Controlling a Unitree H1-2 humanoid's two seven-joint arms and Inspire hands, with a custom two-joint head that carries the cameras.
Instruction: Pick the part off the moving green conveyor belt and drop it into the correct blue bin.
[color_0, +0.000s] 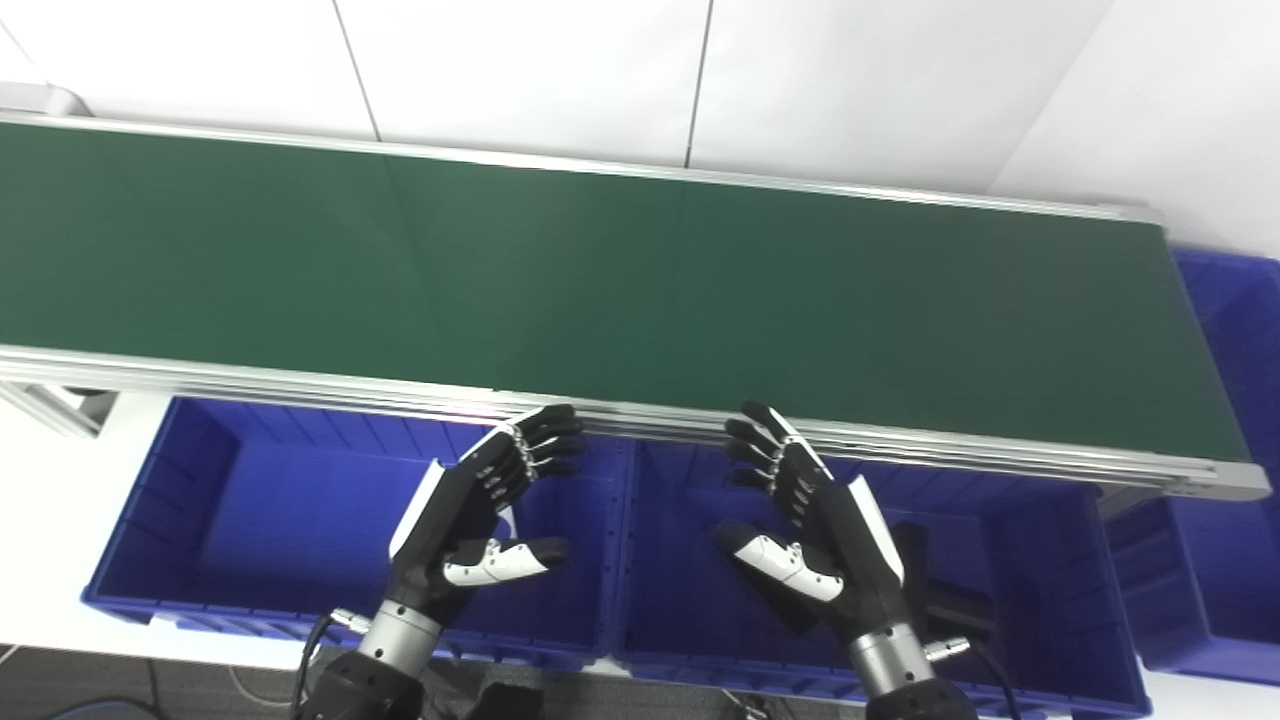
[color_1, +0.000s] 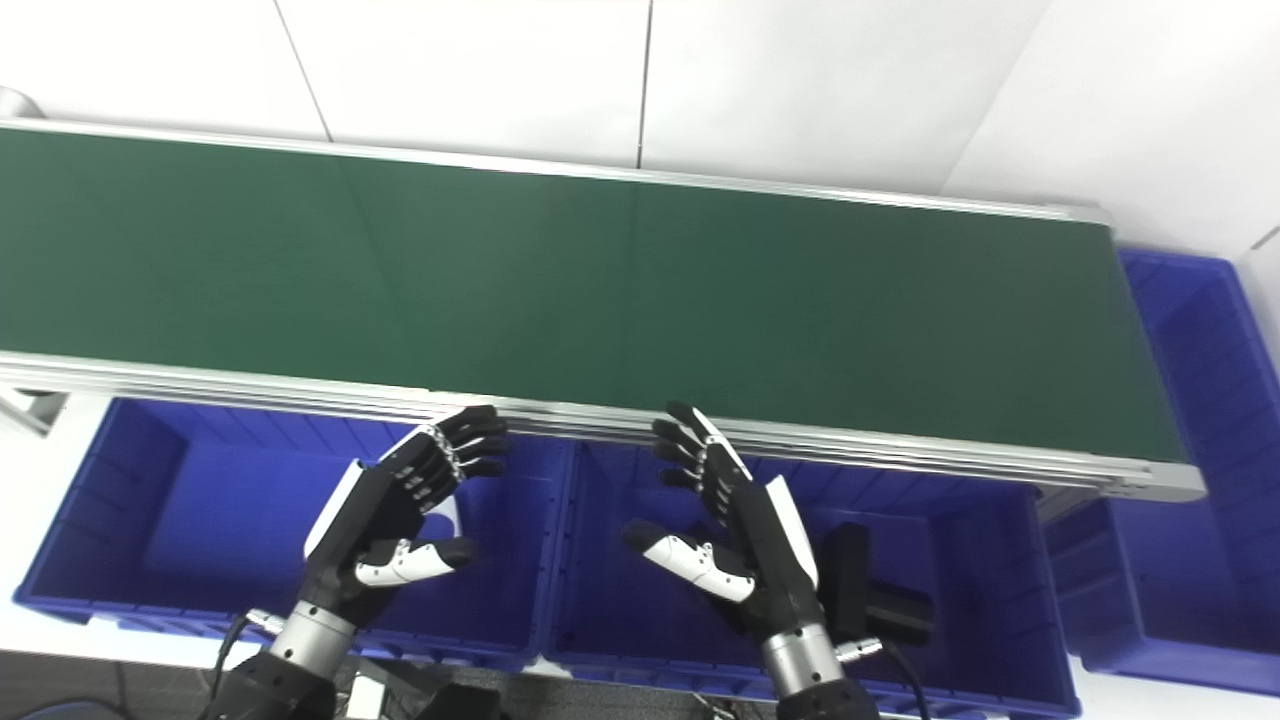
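Belt (color_0: 600, 270): bare, no part visible. Left robot hand (color_0: 470, 520) and right robot hand (color_0: 810, 520): spread, empty, waiting at 6 o'clock over bins (color_0: 230, 520); a dark object (color_1: 870, 595), possibly a part, lies in the middle bin.

We're looking at a lab or test cell set up like a small sorting line: a long green conveyor belt (color_0: 600, 290) w/ aluminium side rails (color_0: 640, 420) runs along plain white wall panels (color_0: 520, 70). Blue plastic bins (color_0: 300, 520) sit in a row below its near edge, plus one more at the belt's end (color_1: 1190, 400), i.e. industrial-style kit, no home furnishings.
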